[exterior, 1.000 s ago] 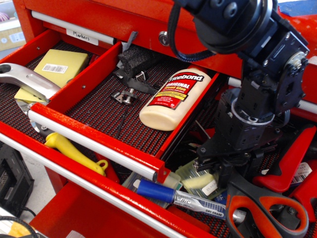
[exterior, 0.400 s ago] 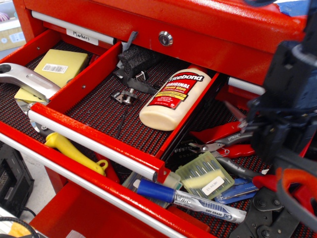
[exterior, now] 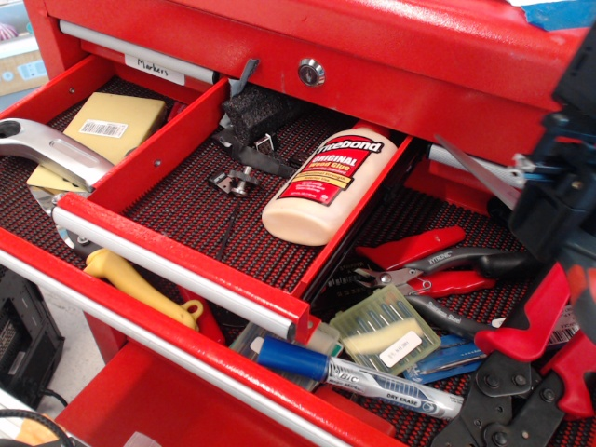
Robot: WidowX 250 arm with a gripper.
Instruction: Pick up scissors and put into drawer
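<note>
while only a steel blade tip and part of a handle of the scissors (exterior: 473, 170) show, the tip points up and left from the dark mass of the gripper (exterior: 551, 200) at the right edge of the frame, above the lower drawer (exterior: 438, 219); the handles are mostly hidden behind the robot, so the blades seem carried by the arm, but whether the fingers are clamped on them or loose i cannot tell, since the fingers themselves are out of sight

below the blade, on the lower drawer's dark mesh liner, lie red-handled pliers (exterior: 424, 265), with a clear case of small bits (exterior: 386, 328) just beside their nose, toward lower centre. a blue-capped dry erase marker (exterior: 354, 374) lies along the drawer's front edge, and big red-and-black crimpers (exterior: 521, 372) fill the lower right corner

up and left, the upper drawer (exterior: 177, 265) stands pulled out. a titebond glue bottle (exterior: 326, 184) lies on its side against the right wall, a small metal clip (exterior: 233, 181) rests near the middle, and a black strap (exterior: 256, 121) sits at the back. past the divider, in the upper left, a yellow pad (exterior: 107, 130) lies under a silver handle (exterior: 47, 149). a yellow-handled tool (exterior: 140, 284) lies beneath the drawer's front rail
</note>
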